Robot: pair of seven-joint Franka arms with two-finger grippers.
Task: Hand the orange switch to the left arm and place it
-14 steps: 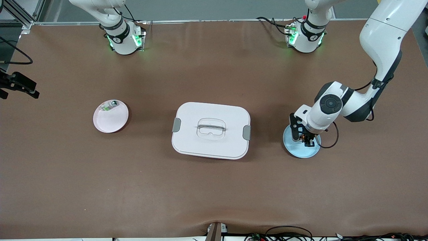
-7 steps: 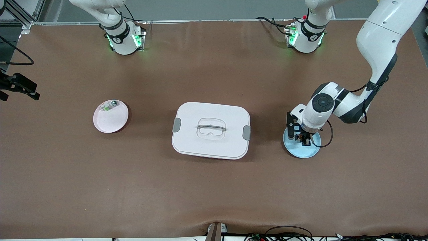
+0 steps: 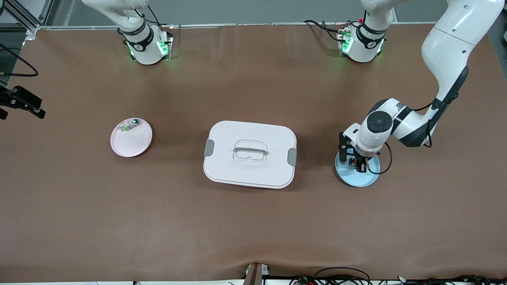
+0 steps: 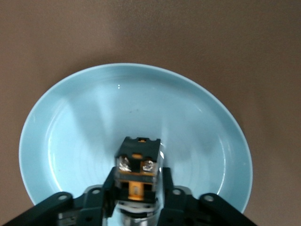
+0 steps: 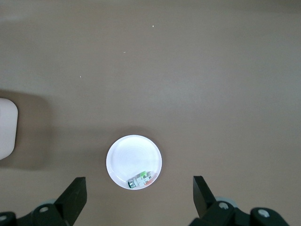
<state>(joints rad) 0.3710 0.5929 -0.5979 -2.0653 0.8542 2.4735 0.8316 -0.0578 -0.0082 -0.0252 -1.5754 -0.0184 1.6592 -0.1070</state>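
On the pale blue plate [image 4: 56,122] sits the orange switch [image 4: 137,174], flanked by the left pincer [image 4: 136,193]; fingers' grip cannot be judged. Right pincer [image 5: 138,195], fingers apart, waits high over the white plate [image 5: 134,160]. White box [image 3: 250,154] lies between plates.

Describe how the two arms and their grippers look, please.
Both arms are white with black bands at the joints; green lights glow at their bases. A black cable loops beside the left arm wrist. The left gripper and right gripper have black fingers.
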